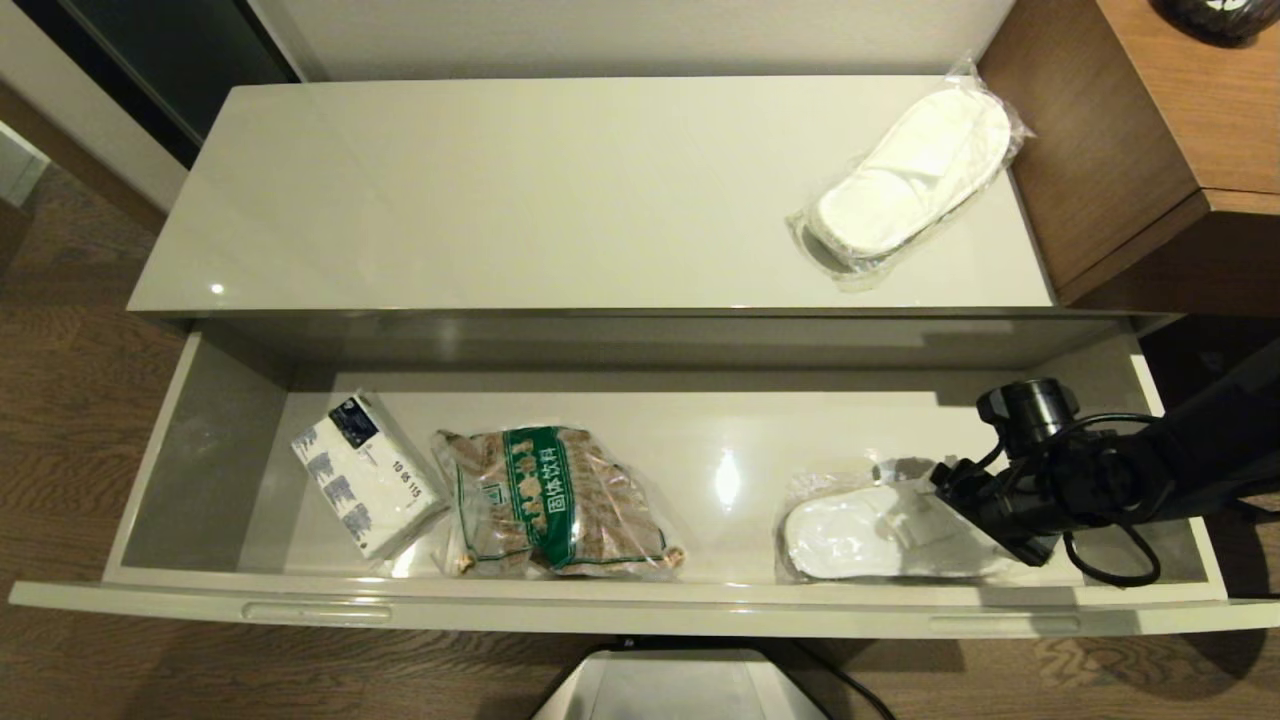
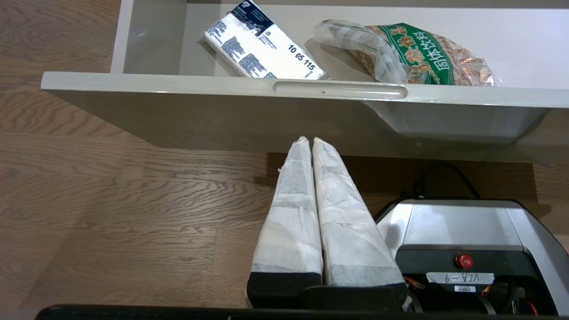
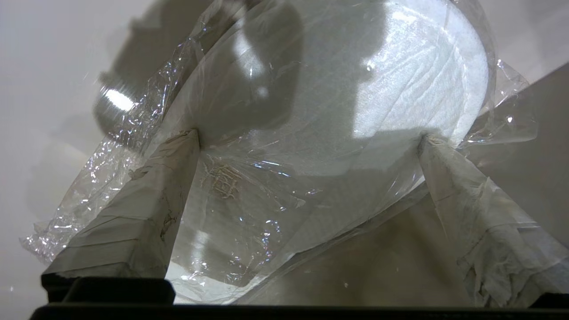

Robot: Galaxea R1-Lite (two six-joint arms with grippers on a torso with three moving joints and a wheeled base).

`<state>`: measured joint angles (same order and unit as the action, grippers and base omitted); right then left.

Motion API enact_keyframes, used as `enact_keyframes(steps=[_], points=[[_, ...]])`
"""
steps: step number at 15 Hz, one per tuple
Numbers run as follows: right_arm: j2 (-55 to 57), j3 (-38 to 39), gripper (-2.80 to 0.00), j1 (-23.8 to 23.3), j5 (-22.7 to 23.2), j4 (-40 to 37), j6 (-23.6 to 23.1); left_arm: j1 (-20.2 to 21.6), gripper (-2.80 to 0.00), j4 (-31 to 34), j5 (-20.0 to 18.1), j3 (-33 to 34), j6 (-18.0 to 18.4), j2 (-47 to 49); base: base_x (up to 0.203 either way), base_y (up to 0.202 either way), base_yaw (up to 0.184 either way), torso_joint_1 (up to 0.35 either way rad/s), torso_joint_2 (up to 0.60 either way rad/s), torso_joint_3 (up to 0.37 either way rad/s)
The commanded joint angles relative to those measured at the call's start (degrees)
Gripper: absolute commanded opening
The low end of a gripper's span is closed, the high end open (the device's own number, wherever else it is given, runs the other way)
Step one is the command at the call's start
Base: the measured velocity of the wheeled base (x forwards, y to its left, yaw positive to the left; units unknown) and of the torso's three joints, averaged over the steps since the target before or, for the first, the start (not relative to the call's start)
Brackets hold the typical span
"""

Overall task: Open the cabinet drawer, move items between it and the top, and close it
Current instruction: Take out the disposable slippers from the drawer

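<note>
Slippers are the load here, two flat white ones, each sealed in a crinkly clear bag: one slipper (image 1: pixel 915 170) lies on the far right of the cabinet top (image 1: pixel 500 190), and the other slipper (image 1: pixel 870 535) lies in the right end of the open drawer (image 1: pixel 640 608), near its front rim. Judging by their look, they should be very light and soft, so weight is no worry; the slick, loose plastic is, since it may slide over the slipper or crumple under a pinch. The right gripper (image 3: pixel 306 138) is down in the drawer over that slipper with its padded fingers (image 3: pixel 146 195) spread wide, straddling the slipper across its width and touching the bag on either side, nothing squeezed yet. A hold across the body of the slipper, rather than on the bag's loose edge, seems safest. The left gripper (image 2: pixel 311 141) hangs parked below the drawer front, fingers pressed together and empty. A tissue pack (image 1: pixel 365 470) and a snack bag (image 1: pixel 550 500) lie at the drawer's left.
</note>
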<state>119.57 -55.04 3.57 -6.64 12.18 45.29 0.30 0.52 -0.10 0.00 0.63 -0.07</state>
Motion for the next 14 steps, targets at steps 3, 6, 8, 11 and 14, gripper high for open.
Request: enact_keyframes(steps=[3, 6, 8, 11, 14], points=[[0.74, -0.07, 0.00, 1.93, -0.39, -0.66, 0.24, 0.05, -2.80, 0.00, 0.01, 0.00, -0.02, -0.02, 0.000, 0.000, 0.000, 0.000, 0.00, 0.000], [2.94, 0.35, 0.00, 1.88, -0.48, -0.94, 0.48, 0.05, -2.80, 0.00, 0.01, 0.00, -0.02, -0.02, 0.000, 0.000, 0.000, 0.000, 0.00, 0.000], [4.45, 0.91, 0.00, 1.87, -0.48, -0.51, 0.81, 0.08, -2.80, 0.00, 0.01, 0.00, -0.02, -0.02, 0.000, 0.000, 0.000, 0.000, 0.00, 0.000], [4.80, 1.16, 0.00, 1.87, -0.39, -0.31, 0.94, 0.05, -2.80, 0.00, 0.01, 0.00, -0.02, -0.02, 0.000, 0.000, 0.000, 0.000, 0.00, 0.000], [6.27, 2.19, 0.00, 1.87, -0.39, 0.60, 1.03, 0.05, -2.80, 0.00, 0.01, 0.00, -0.02, 0.02, 0.000, 0.000, 0.000, 0.000, 0.00, 0.000]])
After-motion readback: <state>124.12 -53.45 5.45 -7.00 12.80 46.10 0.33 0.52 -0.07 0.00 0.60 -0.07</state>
